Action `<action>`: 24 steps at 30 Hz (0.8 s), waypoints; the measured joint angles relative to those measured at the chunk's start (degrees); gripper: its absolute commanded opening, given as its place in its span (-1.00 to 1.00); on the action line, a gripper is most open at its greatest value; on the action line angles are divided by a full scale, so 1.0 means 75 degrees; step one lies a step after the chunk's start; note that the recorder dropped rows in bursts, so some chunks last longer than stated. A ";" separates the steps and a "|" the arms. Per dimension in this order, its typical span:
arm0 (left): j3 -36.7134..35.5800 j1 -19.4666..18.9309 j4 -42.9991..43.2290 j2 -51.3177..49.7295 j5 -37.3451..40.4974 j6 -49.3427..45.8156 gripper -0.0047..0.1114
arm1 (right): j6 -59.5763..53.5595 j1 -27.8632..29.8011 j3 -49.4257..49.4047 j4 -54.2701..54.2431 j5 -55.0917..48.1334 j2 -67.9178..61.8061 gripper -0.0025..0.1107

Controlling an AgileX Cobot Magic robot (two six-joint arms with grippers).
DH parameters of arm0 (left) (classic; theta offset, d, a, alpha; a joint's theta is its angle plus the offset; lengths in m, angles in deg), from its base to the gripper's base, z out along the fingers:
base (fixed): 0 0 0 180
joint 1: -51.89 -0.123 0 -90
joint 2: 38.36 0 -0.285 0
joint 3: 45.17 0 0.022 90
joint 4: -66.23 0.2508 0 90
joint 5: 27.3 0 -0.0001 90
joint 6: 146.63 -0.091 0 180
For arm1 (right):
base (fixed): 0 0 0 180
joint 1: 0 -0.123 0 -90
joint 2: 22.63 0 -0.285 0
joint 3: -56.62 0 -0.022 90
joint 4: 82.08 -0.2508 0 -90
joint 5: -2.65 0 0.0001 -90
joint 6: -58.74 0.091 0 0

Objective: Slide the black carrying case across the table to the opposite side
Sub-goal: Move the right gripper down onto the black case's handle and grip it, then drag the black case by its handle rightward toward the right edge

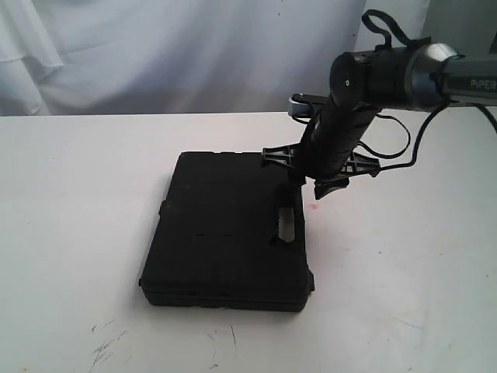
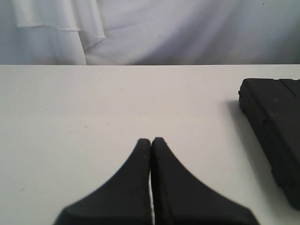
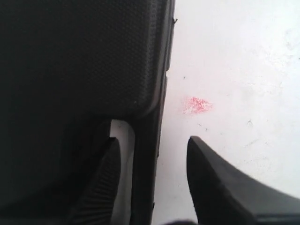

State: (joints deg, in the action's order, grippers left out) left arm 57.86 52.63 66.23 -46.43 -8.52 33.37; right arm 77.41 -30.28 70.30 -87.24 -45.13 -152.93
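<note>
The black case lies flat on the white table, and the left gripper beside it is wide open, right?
Not quite. The left gripper is shut tight, not wide open, as the left wrist view shows. The rest holds: the black case lies flat on the white table, and that gripper is beside it, not touching it.
</note>
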 measured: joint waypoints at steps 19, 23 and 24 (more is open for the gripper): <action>0.0000 0.0000 0.0000 0.0000 -0.0018 0.0000 -0.92 | 0.0118 -0.0200 0.0003 0.0101 0.0182 -0.0509 -0.75; 0.0000 0.0000 0.0000 0.0000 -0.0018 0.0000 -0.92 | 0.0209 -0.0200 0.0031 0.0254 0.0063 -0.0509 -0.96; 0.0000 0.0000 0.0000 0.0000 -0.0018 0.0000 -0.92 | 0.0226 -0.0200 0.0032 0.0306 0.0025 -0.0509 -0.96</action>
State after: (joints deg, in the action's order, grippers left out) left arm 57.86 52.63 66.23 -46.43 -8.65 33.37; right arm 79.10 -31.79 70.54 -84.94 -44.95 -156.75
